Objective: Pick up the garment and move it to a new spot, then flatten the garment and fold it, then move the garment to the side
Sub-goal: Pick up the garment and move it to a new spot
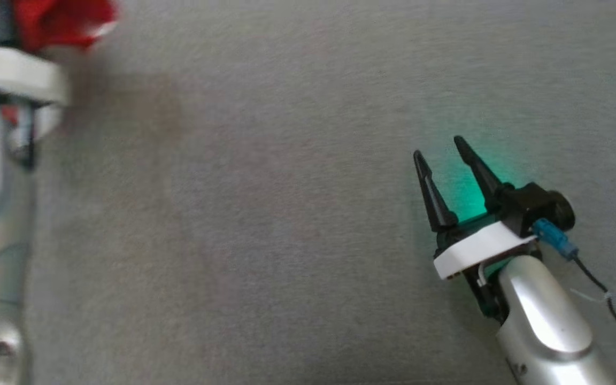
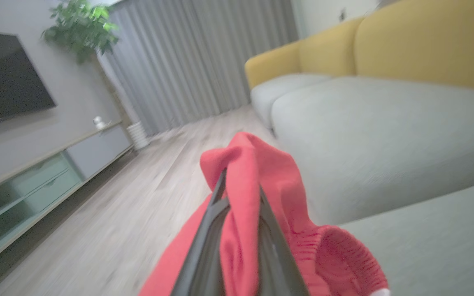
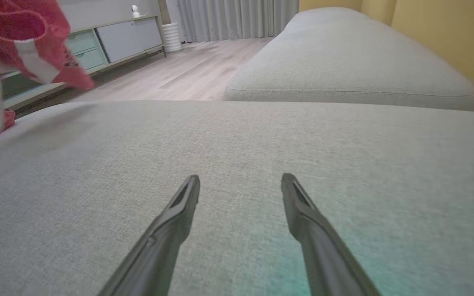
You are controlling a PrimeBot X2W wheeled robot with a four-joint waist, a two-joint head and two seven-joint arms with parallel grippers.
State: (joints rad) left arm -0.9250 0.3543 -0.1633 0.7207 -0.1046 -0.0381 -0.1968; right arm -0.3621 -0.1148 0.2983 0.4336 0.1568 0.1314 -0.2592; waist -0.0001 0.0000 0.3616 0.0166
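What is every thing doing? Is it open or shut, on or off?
garment: crumpled, pinched in the left gripper
left gripper: shut on garment
right gripper: open, empty
curtains: drawn shut
TV: off, screen dark
drawers: shut

A living room in a home is shown. A sofa [image 2: 385, 135] with pale grey seat cushions and a mustard-yellow backrest [image 2: 426, 45] is seen beside a light wooden floor [image 2: 138, 197]. A flat television [image 2: 2, 78] is mounted on the wall above a long low cabinet [image 2: 56, 172] with drawers. A tall leafy plant [image 2: 82, 28] is placed in the corner, and the far wall is covered by full-length grey curtains [image 2: 196, 53].
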